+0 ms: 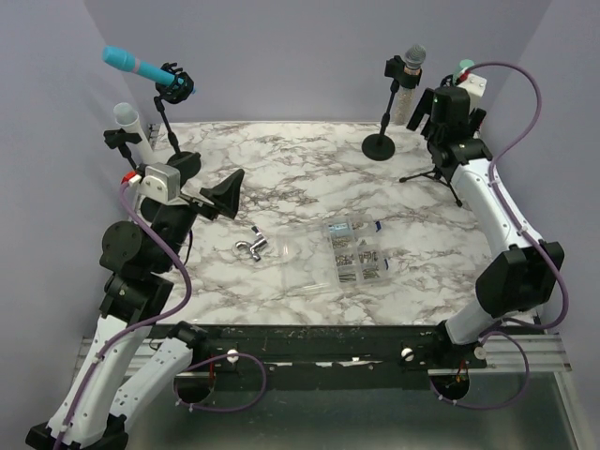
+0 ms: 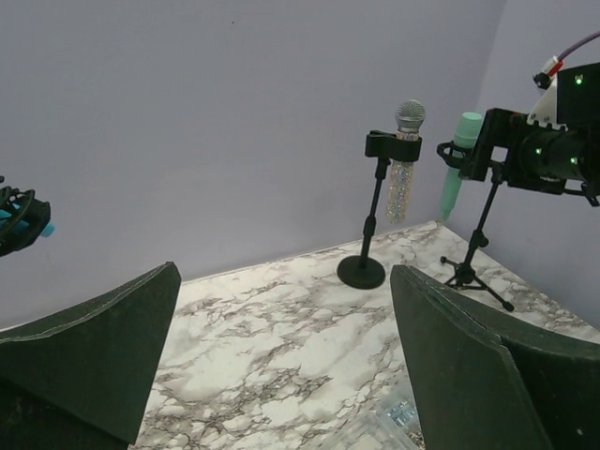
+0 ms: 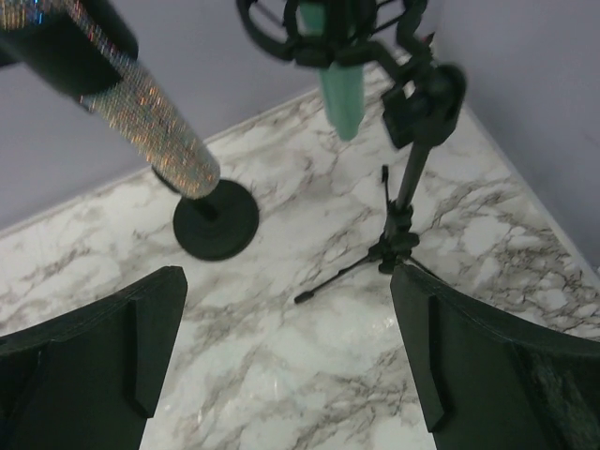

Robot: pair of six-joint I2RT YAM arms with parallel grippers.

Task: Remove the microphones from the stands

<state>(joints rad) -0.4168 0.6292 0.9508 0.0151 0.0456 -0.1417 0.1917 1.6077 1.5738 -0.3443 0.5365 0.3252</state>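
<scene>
My right fingers point(image 3: 487, 375) hang spread apart just short of the green microphone point(image 3: 342, 89) in its tripod stand point(image 3: 408, 187), leaving room to straddle it.

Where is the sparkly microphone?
The sparkly microphone stands at the back right of the top view, clipped in the round-base stand, just left of the green microphone on its tripod.

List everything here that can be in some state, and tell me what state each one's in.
Glitter microphone: clipped upright in round-base stand.
Green microphone: seated in mount on tripod stand.
Blue microphone: mounted, tilted.
White microphone: clipped, head up.
Left gripper: open, empty.
Right gripper: open, empty.
</scene>
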